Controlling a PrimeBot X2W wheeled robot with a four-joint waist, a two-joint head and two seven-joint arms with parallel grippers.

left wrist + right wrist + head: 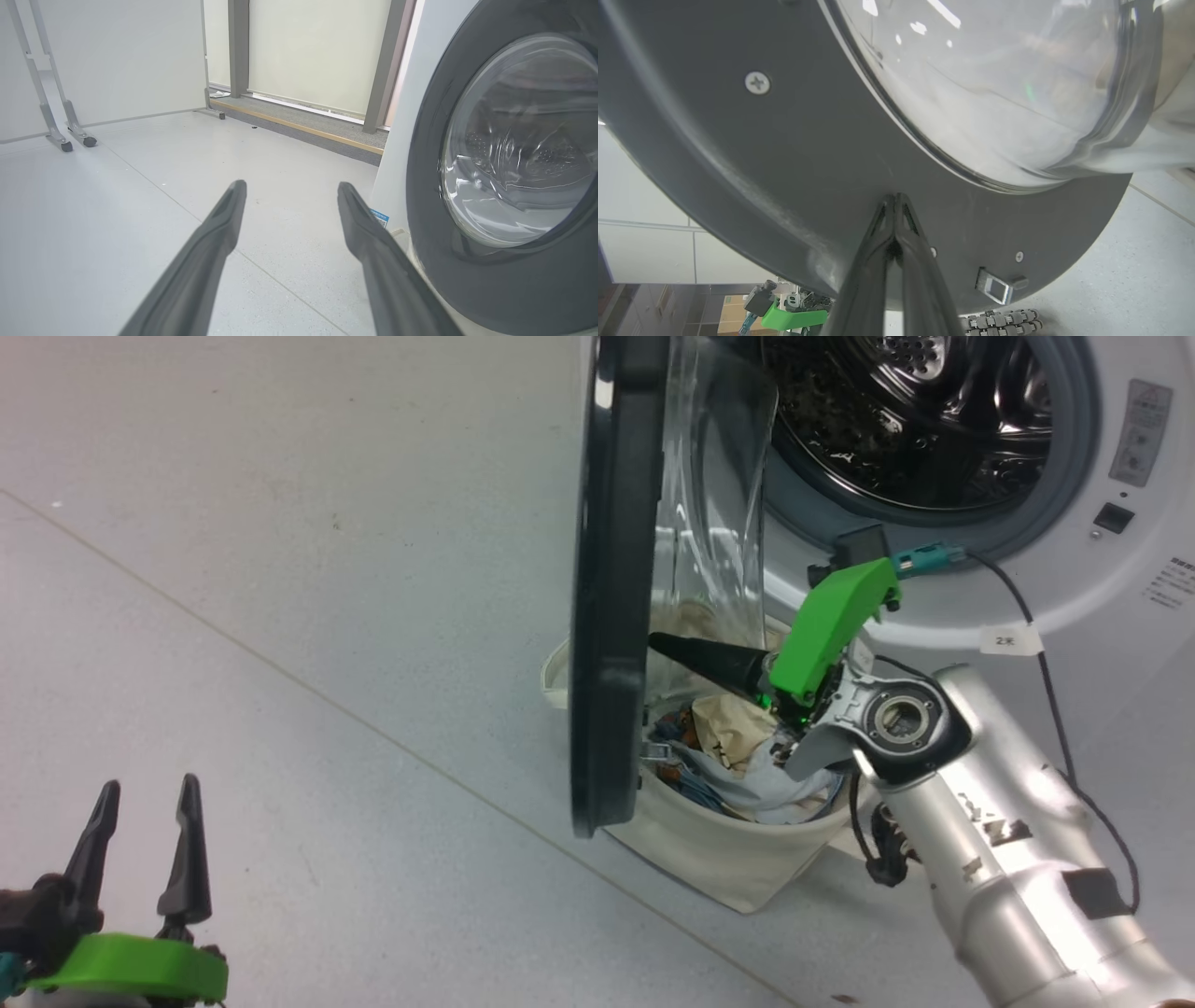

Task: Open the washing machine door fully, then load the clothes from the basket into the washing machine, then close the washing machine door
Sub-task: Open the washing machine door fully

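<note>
Washing machine door (611,616): large round door, wide glossy black rim around clear domed glass, swung out edge-on in the head view, its lower edge in front of the basket.
Left gripper (145,812): two long dark fingers (187,859) spread wide, holding nothing, over the pale grey floor (280,569), well apart from the door.
Right gripper (895,198): fingers pressed together, nothing pinched, tips against the door's dark inner face beside the glass dome.
Basket (719,859): round cream canvas basket on the floor, partly behind the door, below the machine's opening.
Clothes (738,784): light blue and cream garments heaped inside the basket.
Washing machine (1120,616): white front-loader, farthest; grey rubber gasket (1074,476) and perforated steel drum (915,420) exposed.
</note>
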